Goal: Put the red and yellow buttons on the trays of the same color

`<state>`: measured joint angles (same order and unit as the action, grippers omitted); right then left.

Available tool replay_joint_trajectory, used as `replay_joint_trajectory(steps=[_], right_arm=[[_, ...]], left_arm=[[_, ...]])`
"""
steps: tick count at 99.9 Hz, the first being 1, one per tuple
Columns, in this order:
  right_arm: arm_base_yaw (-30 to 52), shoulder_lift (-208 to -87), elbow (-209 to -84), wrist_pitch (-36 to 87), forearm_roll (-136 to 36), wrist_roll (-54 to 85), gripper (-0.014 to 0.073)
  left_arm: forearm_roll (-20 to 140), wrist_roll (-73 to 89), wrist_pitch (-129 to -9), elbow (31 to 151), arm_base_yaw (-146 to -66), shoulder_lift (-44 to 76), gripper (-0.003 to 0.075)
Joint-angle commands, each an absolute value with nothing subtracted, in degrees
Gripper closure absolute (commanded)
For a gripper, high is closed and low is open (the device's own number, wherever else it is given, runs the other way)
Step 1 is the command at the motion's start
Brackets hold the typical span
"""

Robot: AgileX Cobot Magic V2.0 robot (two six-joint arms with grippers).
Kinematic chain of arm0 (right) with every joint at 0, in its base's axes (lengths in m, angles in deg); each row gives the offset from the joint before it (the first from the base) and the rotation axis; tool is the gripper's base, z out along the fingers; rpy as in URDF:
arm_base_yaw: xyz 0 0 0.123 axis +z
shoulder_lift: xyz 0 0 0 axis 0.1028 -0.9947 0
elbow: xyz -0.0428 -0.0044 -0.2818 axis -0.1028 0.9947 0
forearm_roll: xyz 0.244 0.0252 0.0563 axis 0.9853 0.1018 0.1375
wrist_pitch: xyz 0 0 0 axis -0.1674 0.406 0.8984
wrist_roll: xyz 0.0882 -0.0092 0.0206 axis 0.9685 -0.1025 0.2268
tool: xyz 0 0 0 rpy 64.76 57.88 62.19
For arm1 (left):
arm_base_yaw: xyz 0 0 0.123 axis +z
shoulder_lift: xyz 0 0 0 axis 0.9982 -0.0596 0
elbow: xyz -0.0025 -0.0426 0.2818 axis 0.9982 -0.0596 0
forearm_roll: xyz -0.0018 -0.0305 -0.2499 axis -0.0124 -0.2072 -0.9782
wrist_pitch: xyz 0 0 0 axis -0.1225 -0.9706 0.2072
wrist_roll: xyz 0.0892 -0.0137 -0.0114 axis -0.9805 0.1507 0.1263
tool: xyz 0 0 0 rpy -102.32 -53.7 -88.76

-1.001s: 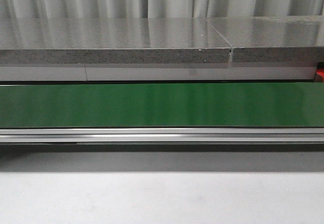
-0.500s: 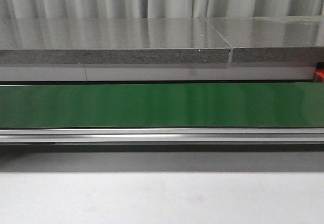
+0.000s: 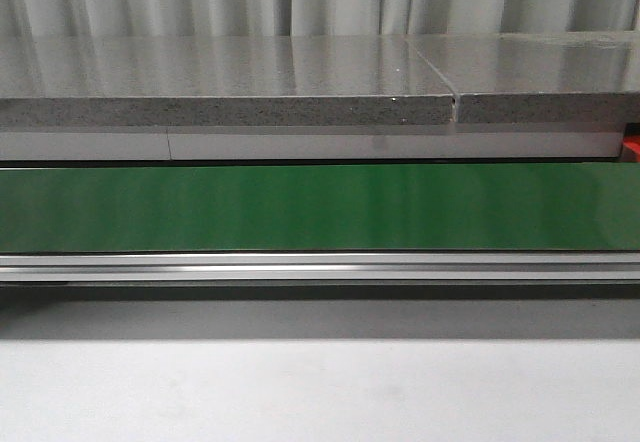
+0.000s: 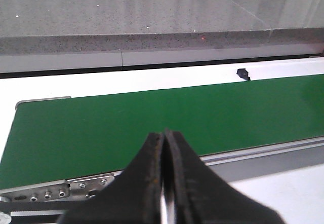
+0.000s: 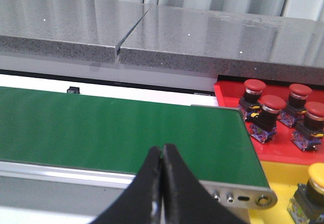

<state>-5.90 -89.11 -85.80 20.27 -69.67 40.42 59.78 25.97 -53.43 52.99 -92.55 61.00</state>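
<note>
Conveyor belt point(image 3: 320, 207), green, runs across your front view, with a grey speckled stone counter point(image 3: 220, 82) behind at 12 o'clock and pale curtains beyond; nothing there differs from a second ago, and a red sliver shows at 3 o'clock.

Your left wrist view shows the left gripper point(image 4: 164, 148) hovering over the belt's end, jaws pressed together on nothing.

Your right wrist view shows the right gripper point(image 5: 162, 160) above the belt's other end, jaws likewise clenched empty. Past that end, four red buttons point(image 5: 272, 103) stand in the red tray point(image 5: 283, 148); a yellow button point(image 5: 316, 176) sits in the yellow tray point(image 5: 278, 176) beside it.
</note>
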Motion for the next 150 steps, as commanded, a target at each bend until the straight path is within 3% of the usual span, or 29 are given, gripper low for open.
replay_joint_trajectory(steps=[1, 123, 150], right_arm=[[-6.0, -87.5, -85.1, 12.8, -70.2, 40.5, 0.0662], [-6.0, -87.7, -85.3, 12.5, -70.2, 40.5, 0.0662], [-6.0, -87.7, -85.3, 12.5, -70.2, 40.5, 0.0662]], left_arm=[[58.5, 26.2, -57.4, 54.5, -92.8, 60.5, 0.0739], [58.5, 26.2, -57.4, 54.5, -92.8, 60.5, 0.0739], [70.0, 28.9, -67.1, 51.6, -91.0, 63.2, 0.0739]])
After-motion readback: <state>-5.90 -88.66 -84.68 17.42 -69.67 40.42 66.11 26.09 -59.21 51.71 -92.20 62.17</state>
